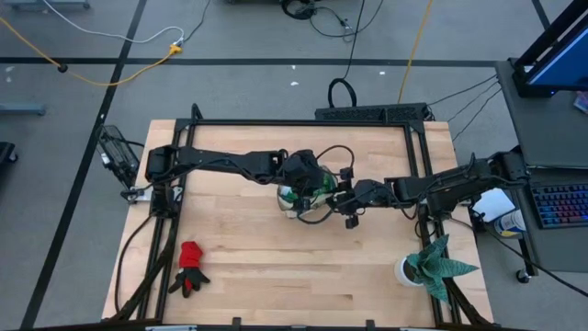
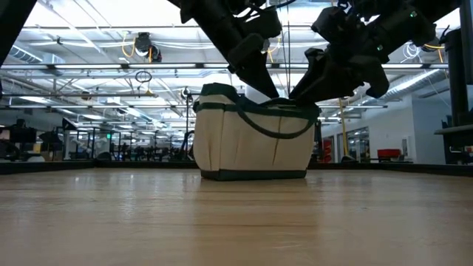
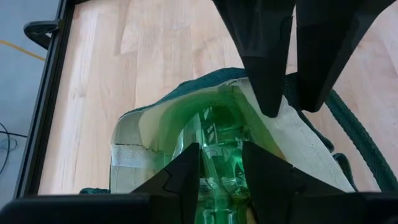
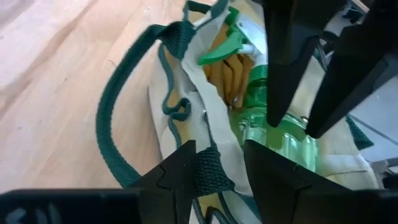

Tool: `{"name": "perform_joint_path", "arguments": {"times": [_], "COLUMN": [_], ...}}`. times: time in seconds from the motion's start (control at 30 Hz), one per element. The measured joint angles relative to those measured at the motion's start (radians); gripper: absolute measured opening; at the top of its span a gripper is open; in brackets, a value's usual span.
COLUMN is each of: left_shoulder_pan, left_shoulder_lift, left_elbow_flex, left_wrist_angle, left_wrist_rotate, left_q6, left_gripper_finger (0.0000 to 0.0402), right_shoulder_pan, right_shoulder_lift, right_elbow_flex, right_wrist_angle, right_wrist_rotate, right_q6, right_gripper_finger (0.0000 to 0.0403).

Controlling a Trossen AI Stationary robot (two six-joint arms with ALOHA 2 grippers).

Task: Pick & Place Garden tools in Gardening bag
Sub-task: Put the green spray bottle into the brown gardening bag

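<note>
Green spray bottle [image 4: 273, 124] sits inside the gardening bag [image 2: 251, 140], mid tabletop [image 1: 276, 267]. Left pincer [image 3: 217, 165] grips the bottle w/ narrow gap; right pincer [image 4: 217, 162] pinches the bag rim. Red glove [image 1: 191, 267] lies lower left.

Bright, even overhead light, ceiling-lamp glare in the low view, perhaps slight blur in wrist close-ups.

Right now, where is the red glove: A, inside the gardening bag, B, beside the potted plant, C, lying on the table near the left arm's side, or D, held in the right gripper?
C: the high view shows the red glove lying on the bare wooden table on the left side, apart from the gardening bag and both arms.
</note>
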Motion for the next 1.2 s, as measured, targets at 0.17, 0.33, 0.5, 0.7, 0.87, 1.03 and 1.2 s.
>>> {"name": "perform_joint_path", "arguments": {"times": [0.17,0.33,0.5,0.7,0.87,1.03,1.2], "left_shoulder_pan": [0.0,0.0,-0.001,-0.001,0.001,0.004,0.005], "left_shoulder_lift": [0.0,-0.001,-0.003,-0.003,0.001,0.0,0.0], "left_elbow_flex": [0.0,0.0,0.002,0.002,-0.002,-0.001,-0.001], "left_wrist_angle": [-0.004,-0.063,-0.106,-0.147,-0.243,-0.263,-0.266], "left_wrist_rotate": [0.0,0.001,0.0,0.0,-0.006,-0.001,0.007], "left_q6": [-0.021,-0.024,-0.057,-0.058,-0.101,-0.109,-0.12], "left_gripper_finger": [0.0122,0.0122,0.0122,0.0122,0.0122,0.0122,0.0122], "right_shoulder_pan": [-0.013,-0.02,-0.029,-0.017,0.009,0.013,0.013], "right_shoulder_lift": [0.0,0.0,0.0,-0.003,-0.012,-0.027,-0.045], "right_elbow_flex": [0.0,0.0,0.0,-0.014,-0.016,-0.017,-0.018], "right_wrist_angle": [0.001,-0.014,-0.027,-0.01,0.006,0.039,0.065], "right_wrist_rotate": [0.036,0.034,0.034,0.037,0.041,0.035,0.037], "right_q6": [-0.015,-0.045,-0.056,-0.052,-0.05,-0.055,-0.071], "right_gripper_finger": [0.0119,0.0071,0.0009,0.0005,0.0005,0.0004,0.0002]}}
